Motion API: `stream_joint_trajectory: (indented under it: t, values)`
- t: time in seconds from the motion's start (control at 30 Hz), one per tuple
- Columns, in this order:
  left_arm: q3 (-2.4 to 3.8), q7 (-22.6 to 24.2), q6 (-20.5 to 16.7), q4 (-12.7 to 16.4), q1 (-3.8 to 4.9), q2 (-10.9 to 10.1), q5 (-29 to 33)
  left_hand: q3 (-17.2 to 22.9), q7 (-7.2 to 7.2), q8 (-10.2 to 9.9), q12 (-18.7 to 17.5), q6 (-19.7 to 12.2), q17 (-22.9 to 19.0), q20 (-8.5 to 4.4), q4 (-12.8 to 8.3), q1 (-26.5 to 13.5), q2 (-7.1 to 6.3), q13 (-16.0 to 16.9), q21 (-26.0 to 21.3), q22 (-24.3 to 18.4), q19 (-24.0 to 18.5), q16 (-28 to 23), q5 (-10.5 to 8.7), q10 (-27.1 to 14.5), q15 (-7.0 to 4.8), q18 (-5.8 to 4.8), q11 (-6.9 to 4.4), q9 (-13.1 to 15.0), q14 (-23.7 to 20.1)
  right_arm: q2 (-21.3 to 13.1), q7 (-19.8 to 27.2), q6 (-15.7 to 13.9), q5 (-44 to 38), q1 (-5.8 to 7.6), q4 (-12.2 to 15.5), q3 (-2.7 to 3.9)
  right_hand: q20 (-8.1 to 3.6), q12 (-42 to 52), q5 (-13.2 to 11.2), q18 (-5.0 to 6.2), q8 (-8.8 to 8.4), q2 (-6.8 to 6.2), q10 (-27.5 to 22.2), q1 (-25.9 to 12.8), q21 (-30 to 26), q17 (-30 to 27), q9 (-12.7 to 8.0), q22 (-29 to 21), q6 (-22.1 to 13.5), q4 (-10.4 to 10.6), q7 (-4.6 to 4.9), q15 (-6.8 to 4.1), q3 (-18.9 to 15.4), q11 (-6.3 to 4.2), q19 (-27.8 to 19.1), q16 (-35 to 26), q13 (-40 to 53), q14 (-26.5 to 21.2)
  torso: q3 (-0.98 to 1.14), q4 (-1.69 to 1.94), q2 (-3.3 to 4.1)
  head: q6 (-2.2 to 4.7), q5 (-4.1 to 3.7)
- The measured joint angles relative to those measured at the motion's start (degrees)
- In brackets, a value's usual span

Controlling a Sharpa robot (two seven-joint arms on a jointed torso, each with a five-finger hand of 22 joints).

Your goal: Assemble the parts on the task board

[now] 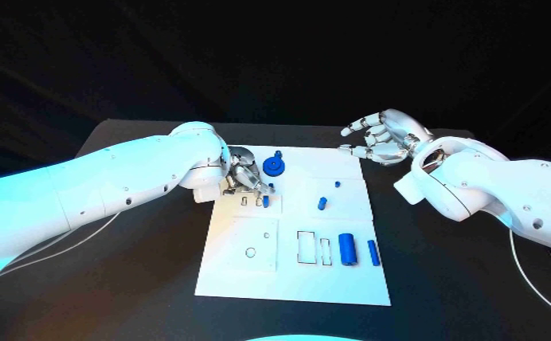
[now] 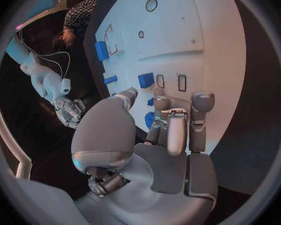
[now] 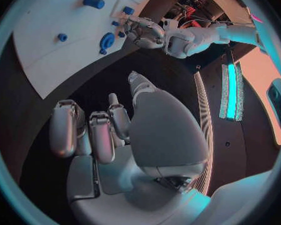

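— White board (image 1: 236, 265) lies mid-frame on the tabletop, long axis up-down; blue cylinder (image 1: 347, 249) lower right points likewise.
— Hands?
— Left hand (image 1: 244, 175) at the board's upper left, grip unclear; right hand (image 1: 384, 140) spread, empty.

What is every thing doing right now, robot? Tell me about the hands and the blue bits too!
Left hand: over the task board's far left part, fingers curled near small blue parts; whether it holds one cannot be told.
Right hand: open, off the board beyond its far right corner, holding nothing.
Task board: lying flat on the table.
Round blue part: on the board by the left hand.
Blue cylinder: lying on the board.
Slim blue bar: lying beside the cylinder.
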Motion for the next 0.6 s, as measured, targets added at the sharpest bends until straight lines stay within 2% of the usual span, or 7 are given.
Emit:
stream_joint_trajectory:
  t: [0.6]
  values:
    - [-0.27, -0.22, 1.69, -0.39, 0.03, 0.52, 0.63, 0.00, 0.21, 0.00, -0.22, -0.20, -0.01, 0.00, 0.00, -0.23, 0.23, 0.27, 0.43, 0.37, -0.01, 0.00, 0.00, 0.00, 0.01, 0.01, 0.00, 0.12, 0.00, 0.28, -0.28, 0.10, 0.07, 0.00, -0.38, -0.01, 0.00, 0.00, 0.00, 0.00, 0.00, 0.00, 0.00, 0.00, 0.00, 0.05, -0.02, 0.04, 0.00, -0.01, 0.00, 0.00, 0.00, 0.00, 0.00, 0.00, 0.00, 0.00, -0.03, 0.06, -0.09, -0.30, -0.09]
